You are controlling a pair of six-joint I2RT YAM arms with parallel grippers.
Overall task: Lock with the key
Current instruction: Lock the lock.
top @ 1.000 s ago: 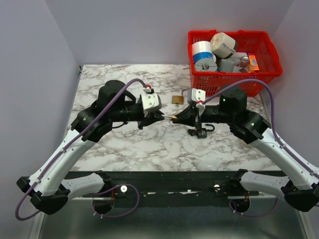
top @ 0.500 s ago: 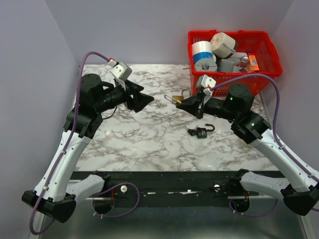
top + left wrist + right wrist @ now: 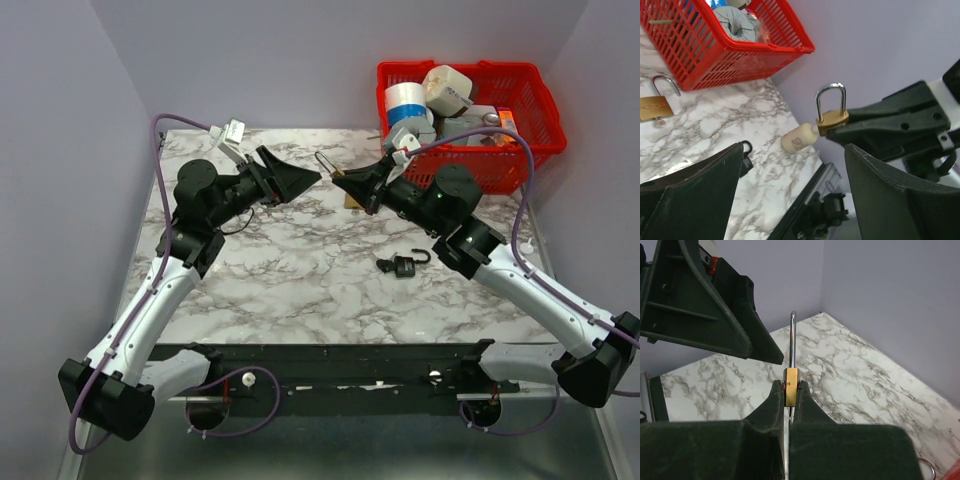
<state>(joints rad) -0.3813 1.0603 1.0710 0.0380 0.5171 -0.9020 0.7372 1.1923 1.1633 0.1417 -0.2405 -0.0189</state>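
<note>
Right fingers pinch a brass padlock aloft by its key, left fingers gape empty, and the key is already in.

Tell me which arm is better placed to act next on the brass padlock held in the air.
Left, probably. The left gripper is open, empty and pointed at the brass padlock. The right gripper is shut on the key in the padlock, so it can turn the key once the padlock is held.
</note>
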